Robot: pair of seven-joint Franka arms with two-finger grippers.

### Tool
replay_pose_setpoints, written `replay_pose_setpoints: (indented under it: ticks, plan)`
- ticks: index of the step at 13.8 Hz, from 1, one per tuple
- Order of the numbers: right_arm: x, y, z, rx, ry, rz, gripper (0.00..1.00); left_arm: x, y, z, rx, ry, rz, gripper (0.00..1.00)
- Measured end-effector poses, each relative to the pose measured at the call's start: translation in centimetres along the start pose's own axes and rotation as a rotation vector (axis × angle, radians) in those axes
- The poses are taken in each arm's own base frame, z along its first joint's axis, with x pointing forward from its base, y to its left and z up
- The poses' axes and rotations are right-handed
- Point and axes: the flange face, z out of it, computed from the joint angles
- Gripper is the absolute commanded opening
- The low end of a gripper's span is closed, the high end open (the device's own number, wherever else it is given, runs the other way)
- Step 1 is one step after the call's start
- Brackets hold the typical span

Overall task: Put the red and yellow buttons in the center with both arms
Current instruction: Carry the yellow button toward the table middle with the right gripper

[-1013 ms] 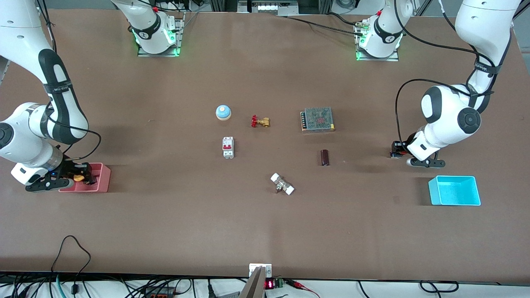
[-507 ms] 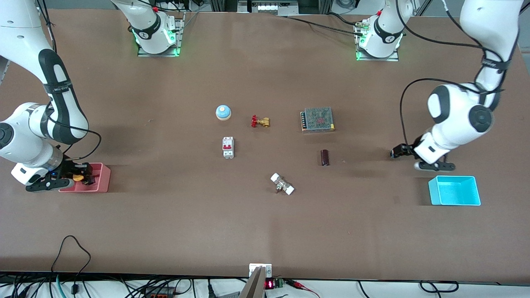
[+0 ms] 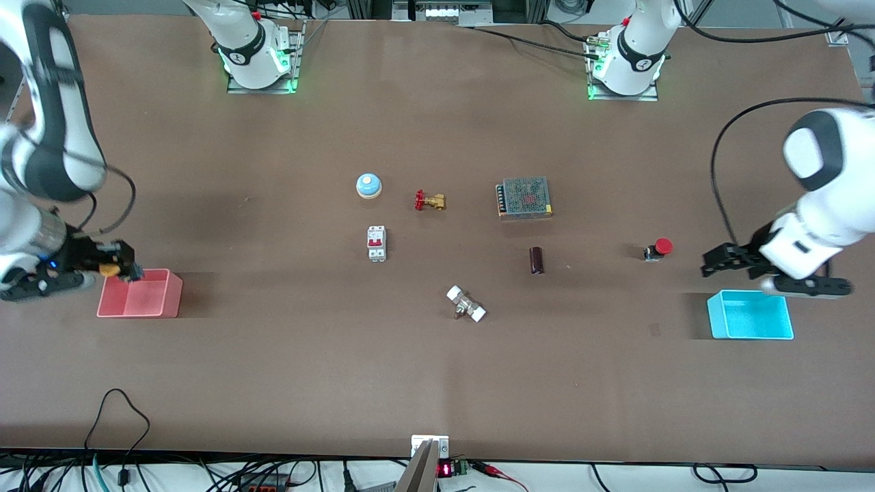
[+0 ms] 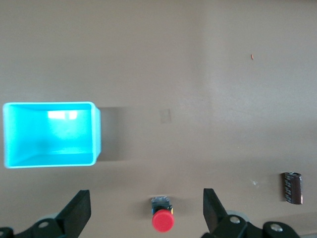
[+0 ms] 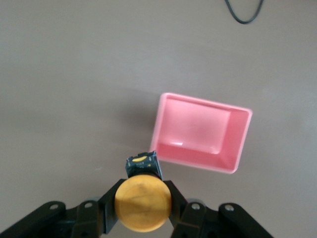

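Two end effectors: the right end effector (image 3: 116, 268), mid-left above the pink plastic bin (image 3: 140, 294), clamps the yellow-capped black button (image 5: 142, 201), while the left end effector (image 4: 146, 213), mid-right, gapes apart over the red-capped black button (image 3: 659, 249) on the brown table (image 3: 273, 369).

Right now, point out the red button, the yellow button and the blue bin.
red button (image 3: 662, 247), front view, on its red cap.
yellow button (image 5: 143, 202), right wrist view, on its yellow cap.
blue bin (image 4: 96, 134), left wrist view, on its side wall.

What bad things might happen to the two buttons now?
The right gripper holds the yellow button only by its round cap, high over the table beside the pink bin, so it might slip and fall. The red button stands alone near the open left gripper, toward the left arm's end; a careless swing might topple it.
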Motion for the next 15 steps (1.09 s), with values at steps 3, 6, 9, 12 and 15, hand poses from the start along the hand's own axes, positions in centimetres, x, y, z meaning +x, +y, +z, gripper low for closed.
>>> replay_pose_setpoints:
  ticks: [3, 6, 9, 12, 15]
  plan:
    - [1.2, -9.3, -1.4, 0.017, 0.001, 0.054, 0.35, 0.9, -0.9, -4.5, -0.001, -0.023, -0.011, 1.00]
    - [2.8, -17.3, 5.7, 0.030, 0.059, 0.097, 0.35, 1.4, -1.5, -9.1, 0.001, -0.029, -0.019, 1.00]
    - [2.7, -21.5, 13.2, 0.042, 0.059, 0.104, 0.34, 1.5, 0.1, -10.7, -0.004, -0.047, -0.001, 1.00]
    - [2.7, -22.2, 16.4, -0.004, 0.053, 0.100, 0.34, 1.6, 3.4, -10.4, -0.003, -0.062, 0.018, 1.00]
    - [2.7, -22.0, 17.3, -0.025, 0.050, 0.102, 0.34, 1.5, 4.5, -10.5, -0.002, -0.067, -0.007, 1.00]
